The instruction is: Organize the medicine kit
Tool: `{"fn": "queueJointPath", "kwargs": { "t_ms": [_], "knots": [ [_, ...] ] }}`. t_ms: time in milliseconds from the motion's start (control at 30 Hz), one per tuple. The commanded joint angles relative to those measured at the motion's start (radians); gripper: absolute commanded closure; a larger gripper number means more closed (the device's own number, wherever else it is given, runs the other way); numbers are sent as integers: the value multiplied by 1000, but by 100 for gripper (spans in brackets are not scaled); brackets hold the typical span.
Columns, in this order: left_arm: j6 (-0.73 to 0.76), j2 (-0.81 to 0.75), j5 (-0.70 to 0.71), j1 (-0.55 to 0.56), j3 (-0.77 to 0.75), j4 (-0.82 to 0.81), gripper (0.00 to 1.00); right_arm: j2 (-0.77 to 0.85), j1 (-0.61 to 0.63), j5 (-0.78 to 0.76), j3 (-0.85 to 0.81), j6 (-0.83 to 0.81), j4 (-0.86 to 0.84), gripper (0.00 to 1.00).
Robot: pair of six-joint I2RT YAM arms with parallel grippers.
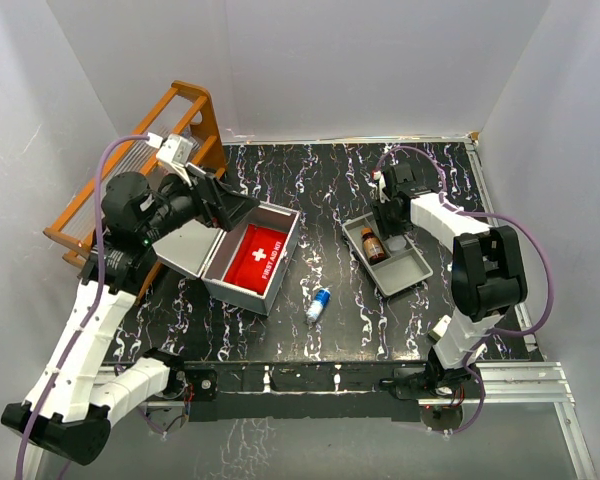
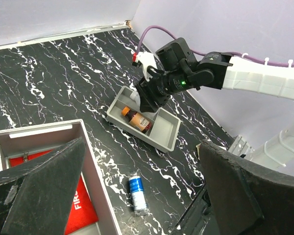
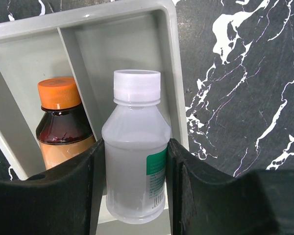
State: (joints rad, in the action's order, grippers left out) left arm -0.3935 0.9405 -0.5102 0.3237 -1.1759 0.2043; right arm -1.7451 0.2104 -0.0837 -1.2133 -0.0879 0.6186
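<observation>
- Sitting open on the left half of the worktop (image 1: 310,170), the medicine kit (image 1: 242,292) holds a red pouch (image 1: 257,255) with a white cross. Its lid (image 1: 185,250) is tipped back toward the left arm.
- The left claw (image 2: 142,156) hovers above the kit, fingers spread wide, gripping nothing.
- A small blue-and-white bottle (image 1: 319,305) lies on its side just right of the kit.
- Further right, a grey divided tray (image 1: 405,270) holds a brown bottle (image 1: 373,245) with an orange cap.
- The right claw (image 3: 135,166) pinches a white bottle (image 3: 135,132) at the tray's far end compartment, beside the brown one.
</observation>
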Motion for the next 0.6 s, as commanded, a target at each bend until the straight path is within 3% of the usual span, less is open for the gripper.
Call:
{"fn": "queueJointPath", "kwargs": {
  "t_ms": [0, 233, 567],
  "knots": [
    [-7, 21, -39, -2, -3, -50, 1, 10, 2, -4, -3, -31, -58, 68],
    [-34, 49, -60, -2, 5, -92, 1, -38, 3, 13, -16, -26, -61, 67],
    [-67, 49, -30, -1, -6, -92, 2, -3, 2, 35, -16, 13, -75, 49]
  ]
}}
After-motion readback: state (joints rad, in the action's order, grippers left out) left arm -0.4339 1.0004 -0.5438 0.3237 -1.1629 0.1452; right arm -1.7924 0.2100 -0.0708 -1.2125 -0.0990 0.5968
